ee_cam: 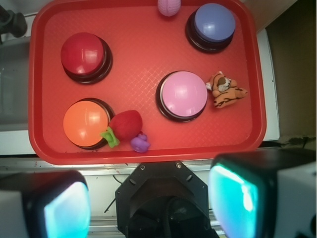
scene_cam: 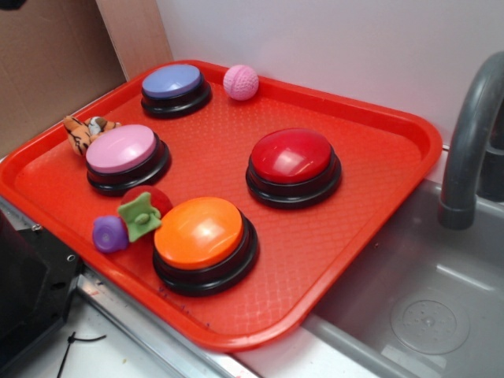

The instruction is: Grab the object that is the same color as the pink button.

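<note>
1. Gripper (ee_cam: 151,198), nearest the wrist camera: its two glowing finger pads stand wide apart, holding nothing, short of the near rim of the red plastic tray (ee_cam: 44,99).
2. Small pink dimpled ball (scene_cam: 240,82), the target: far ahead at the tray's back rim, beyond the large pale-pink dome button (ee_cam: 182,94), beside the lavender-blue dome button (ee_cam: 214,22).
3. Handling (judged): light, likely soft and prone to roll; pinch across its middle.
</note>
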### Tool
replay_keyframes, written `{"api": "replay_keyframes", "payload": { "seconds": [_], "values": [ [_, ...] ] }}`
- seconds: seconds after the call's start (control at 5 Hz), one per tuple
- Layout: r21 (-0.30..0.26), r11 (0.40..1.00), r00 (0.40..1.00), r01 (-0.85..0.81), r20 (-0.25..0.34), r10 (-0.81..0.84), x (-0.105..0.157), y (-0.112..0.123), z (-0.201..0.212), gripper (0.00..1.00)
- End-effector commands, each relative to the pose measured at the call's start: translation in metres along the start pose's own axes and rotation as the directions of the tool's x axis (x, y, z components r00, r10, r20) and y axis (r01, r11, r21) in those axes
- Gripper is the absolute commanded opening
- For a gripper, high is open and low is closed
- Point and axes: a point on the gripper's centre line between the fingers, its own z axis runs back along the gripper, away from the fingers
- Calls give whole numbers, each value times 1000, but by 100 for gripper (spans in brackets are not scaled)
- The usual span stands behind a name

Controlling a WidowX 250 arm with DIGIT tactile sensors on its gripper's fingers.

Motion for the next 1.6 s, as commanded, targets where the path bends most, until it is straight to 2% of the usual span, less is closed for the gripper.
{"api": "replay_keyframes", "payload": {
  "seconds": [0.0, 0.2, 0.4, 0.6, 0.8, 1.0, 1.2, 1.4],
  "values": [
    [0, 1000, 1000, 0, 0, 0, 0, 0, 0, 100],
    [28, 999, 999, 33, 33, -34, 14, 0, -11, 100],
    [16, 999, 996, 34, 78, -35, 26, 2, -25, 100],
    [55, 998, 990, -18, 142, 10, 44, 9, -43, 100],
    [92, 996, 979, -7, 201, -12, 71, 16, -65, 100],
    [159, 986, 961, -41, 275, -4, 100, 19, -83, 100],
    [243, 967, 956, -82, 293, 7, 131, 30, -105, 100],
    [231, 972, 939, -50, 343, -34, 158, 38, -127, 100]
  ]
}}
